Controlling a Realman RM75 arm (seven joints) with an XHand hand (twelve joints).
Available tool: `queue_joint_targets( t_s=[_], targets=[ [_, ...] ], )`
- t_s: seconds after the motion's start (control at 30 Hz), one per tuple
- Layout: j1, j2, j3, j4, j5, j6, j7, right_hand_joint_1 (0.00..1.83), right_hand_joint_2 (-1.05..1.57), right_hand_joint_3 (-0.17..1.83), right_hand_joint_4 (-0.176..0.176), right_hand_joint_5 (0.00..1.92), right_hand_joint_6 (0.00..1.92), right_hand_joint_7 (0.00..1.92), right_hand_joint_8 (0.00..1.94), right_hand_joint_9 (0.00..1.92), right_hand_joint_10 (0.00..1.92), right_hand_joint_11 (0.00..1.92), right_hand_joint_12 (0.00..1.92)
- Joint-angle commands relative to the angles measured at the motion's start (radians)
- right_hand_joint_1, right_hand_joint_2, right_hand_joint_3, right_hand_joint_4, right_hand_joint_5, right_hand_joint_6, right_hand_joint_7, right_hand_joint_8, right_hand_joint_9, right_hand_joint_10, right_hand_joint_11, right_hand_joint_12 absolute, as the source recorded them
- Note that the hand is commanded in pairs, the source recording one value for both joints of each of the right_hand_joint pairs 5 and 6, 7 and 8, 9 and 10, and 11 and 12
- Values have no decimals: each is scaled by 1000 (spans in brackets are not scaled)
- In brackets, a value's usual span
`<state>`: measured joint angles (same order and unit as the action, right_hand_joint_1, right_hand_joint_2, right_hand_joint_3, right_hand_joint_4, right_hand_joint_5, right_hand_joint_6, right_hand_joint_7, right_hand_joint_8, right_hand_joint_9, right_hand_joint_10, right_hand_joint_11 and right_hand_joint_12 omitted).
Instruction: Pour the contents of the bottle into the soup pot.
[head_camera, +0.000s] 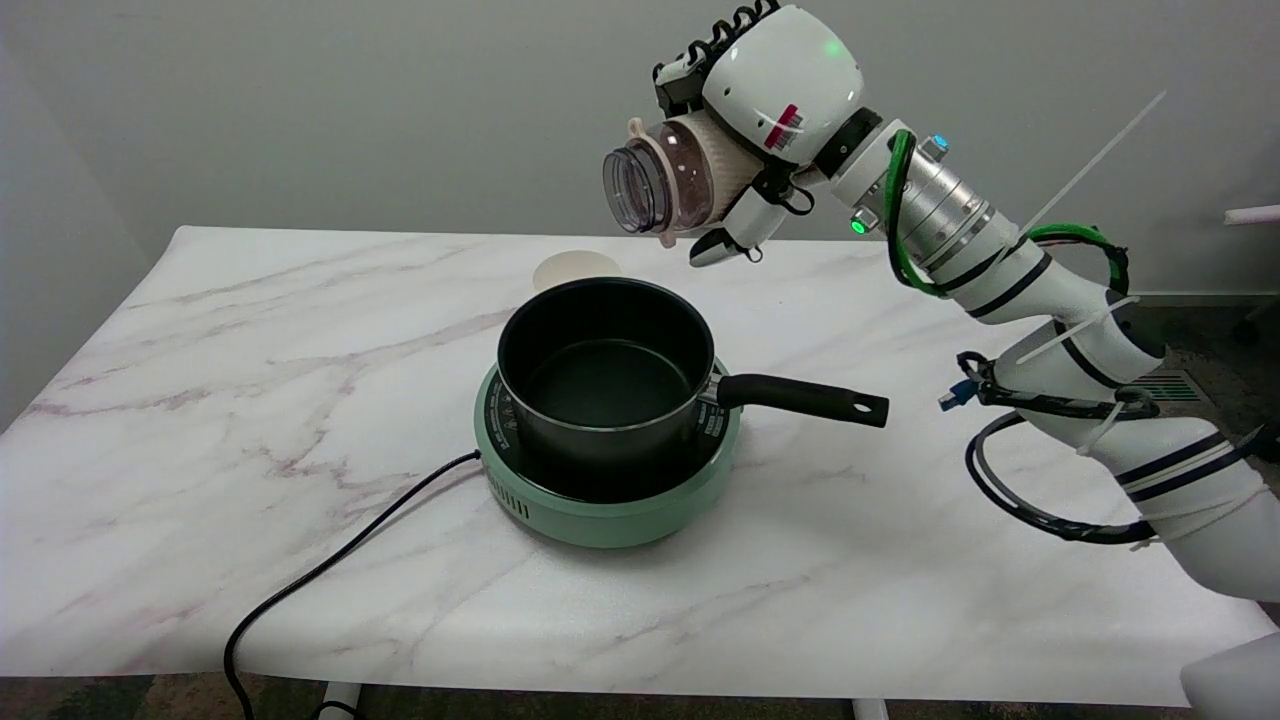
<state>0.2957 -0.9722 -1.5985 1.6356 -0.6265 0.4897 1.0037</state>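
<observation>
**Robot hand tips an open bottle above a soup pot**

The robot's right hand (760, 120) is raised high over the table, its fingers wrapped around the body of a clear plastic bottle (665, 180). The grip sits on the bottle's rear half, leaving the neck free. The bottle lies nearly on its side, its uncapped mouth facing left and slightly down, a posture that suits pouring. What is inside cannot be made out, and nothing is visibly falling from the mouth.

The white right arm (1010, 270) slopes up from the lower right of the view, so the hand arrives over the pot from the handle side.

Below the bottle's mouth, and a little nearer the camera, stands the black soup pot (600, 370). It rests upright on a round mint-green hot plate (610, 510), which keeps it level and steady as a target. The inside of the pot looks dark and bare. Its long black handle (800, 397) points right, toward the arm.

A black power cord (330, 570) runs from the hot plate off the near-left table edge. A pale round disc (577, 268), possibly a lid, lies just behind the pot on the marble-patterned table (200, 400).
</observation>
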Motion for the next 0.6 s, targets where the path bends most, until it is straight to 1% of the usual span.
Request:
queue_joint_targets(
  t_s=[0.03, 0.3, 0.6],
  targets=[
    [72, 109, -67, -34, -12, 60, 33, 1134, 1571, 365, 0, 1905, 1905, 1738, 1738, 1725, 1725, 1462, 1462],
    [76, 110, -69, -35, -20, 61, 56, 1135, 1571, 363, 0, 1911, 1911, 1738, 1738, 1729, 1729, 1465, 1465],
    [59, 148, -64, -34, -31, 58, 58, 1135, 1571, 362, 0, 1914, 1914, 1738, 1738, 1728, 1728, 1466, 1466]
  ],
)
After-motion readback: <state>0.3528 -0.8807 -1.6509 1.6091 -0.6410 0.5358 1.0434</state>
